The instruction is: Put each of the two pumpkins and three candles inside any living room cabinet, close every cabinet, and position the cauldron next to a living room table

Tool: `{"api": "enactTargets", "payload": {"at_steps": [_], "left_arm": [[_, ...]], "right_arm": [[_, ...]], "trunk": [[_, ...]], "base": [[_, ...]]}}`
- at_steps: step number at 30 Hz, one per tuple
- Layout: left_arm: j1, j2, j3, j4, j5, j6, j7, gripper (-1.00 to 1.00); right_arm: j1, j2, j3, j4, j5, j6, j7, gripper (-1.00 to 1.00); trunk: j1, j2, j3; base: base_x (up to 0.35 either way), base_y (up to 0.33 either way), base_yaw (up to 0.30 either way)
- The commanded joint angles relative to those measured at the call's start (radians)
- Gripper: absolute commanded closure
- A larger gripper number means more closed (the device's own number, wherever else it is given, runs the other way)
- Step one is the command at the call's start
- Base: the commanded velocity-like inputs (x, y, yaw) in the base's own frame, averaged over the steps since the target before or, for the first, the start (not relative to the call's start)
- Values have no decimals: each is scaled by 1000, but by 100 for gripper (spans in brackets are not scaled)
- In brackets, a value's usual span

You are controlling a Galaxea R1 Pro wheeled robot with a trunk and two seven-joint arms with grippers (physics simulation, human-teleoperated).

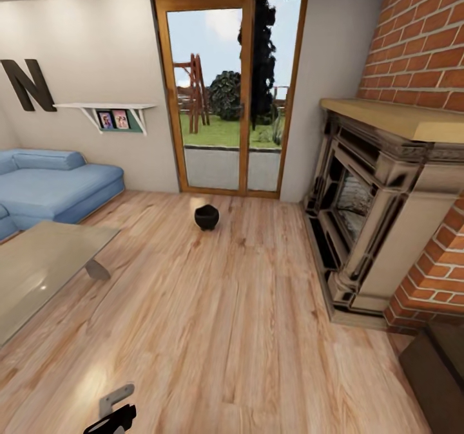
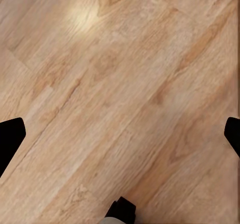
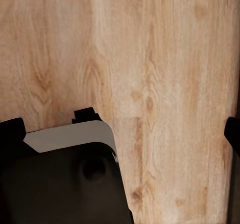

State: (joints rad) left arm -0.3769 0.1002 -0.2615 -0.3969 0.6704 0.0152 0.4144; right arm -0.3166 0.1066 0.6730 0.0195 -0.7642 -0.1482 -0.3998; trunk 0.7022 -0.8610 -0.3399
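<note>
cauldron [image 1: 206, 217] | small, black, round | upright | wood floor, near glass door

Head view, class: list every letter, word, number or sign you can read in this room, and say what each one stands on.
"N": one large dark block letter mounted on the pale wall above the blue sofa.
The two small framed pictures under the white wall shelf are too small and blurred to show any text.
Nothing readable on the cauldron, the fireplace or the floor.
</note>
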Motion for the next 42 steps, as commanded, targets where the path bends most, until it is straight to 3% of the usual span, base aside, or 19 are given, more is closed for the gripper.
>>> {"api": "enactTargets", "payload": {"at_steps": [1,42], "left_arm": [[0,1,-8,-2,7,2,7,-100],[0,1,-8,-2,6,2,7,-100]], "right_arm": [[-1,1,8,2,-10,-5,-1,-100],[-1,1,8,3,-10,-5,-1,-100]], "trunk": [[1,-1,-1],[1,-1,-1]], "base": [[332,0,0],[332,0,0]]}}
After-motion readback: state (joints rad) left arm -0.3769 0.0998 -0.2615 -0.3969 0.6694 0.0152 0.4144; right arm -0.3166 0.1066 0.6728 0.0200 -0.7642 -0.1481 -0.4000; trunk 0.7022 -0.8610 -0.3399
